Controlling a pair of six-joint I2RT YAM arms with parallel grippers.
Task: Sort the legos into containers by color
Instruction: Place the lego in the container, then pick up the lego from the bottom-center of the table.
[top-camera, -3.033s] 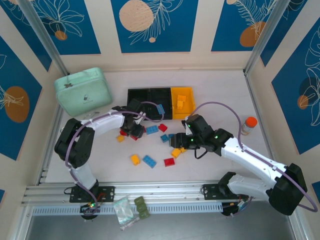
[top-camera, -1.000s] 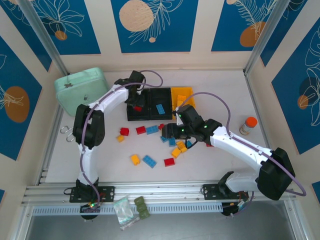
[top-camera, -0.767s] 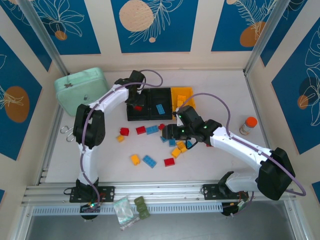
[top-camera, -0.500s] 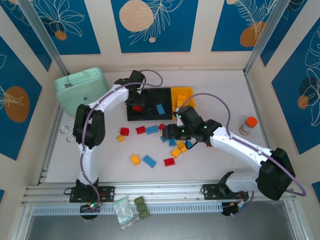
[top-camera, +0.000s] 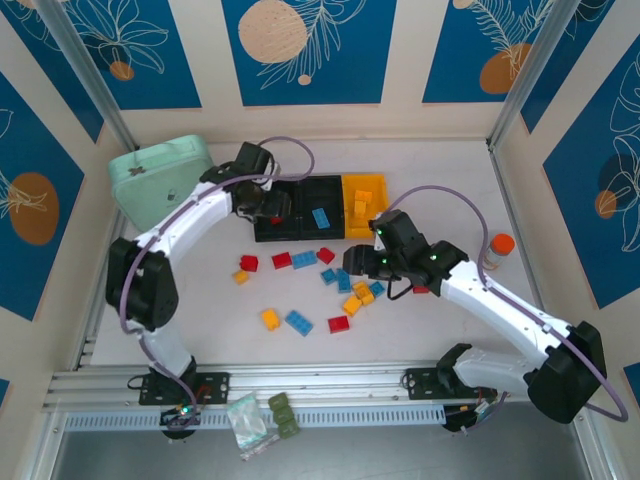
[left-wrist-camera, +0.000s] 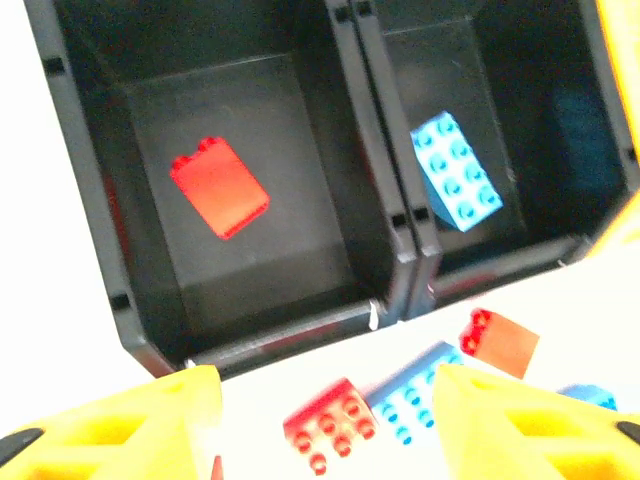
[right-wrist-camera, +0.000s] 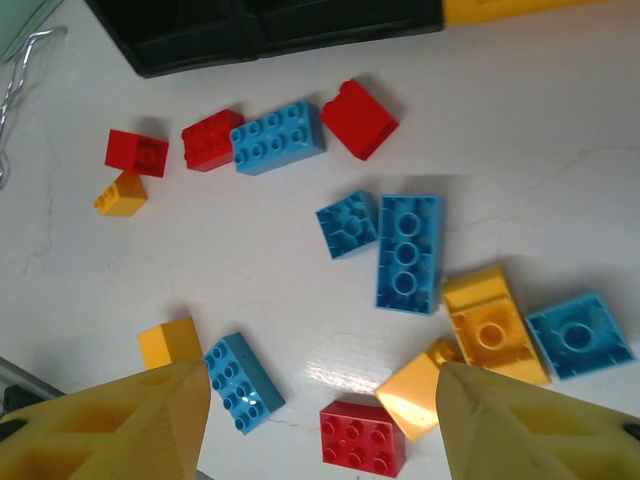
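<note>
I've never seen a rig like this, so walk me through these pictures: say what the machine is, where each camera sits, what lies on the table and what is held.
These are two robot arms bolted to the near edge of a white table. The wide picture looks down from above and behind them; the other two come from cameras on the wrists, so the yellow wedges at the bottom are each gripper's own fingers. The left gripper hovers open at the left black bin, where one red brick lies; a blue brick lies in the middle black bin. The right gripper hangs open above loose bricks, red, blue and yellow. Neither holds anything.
</note>
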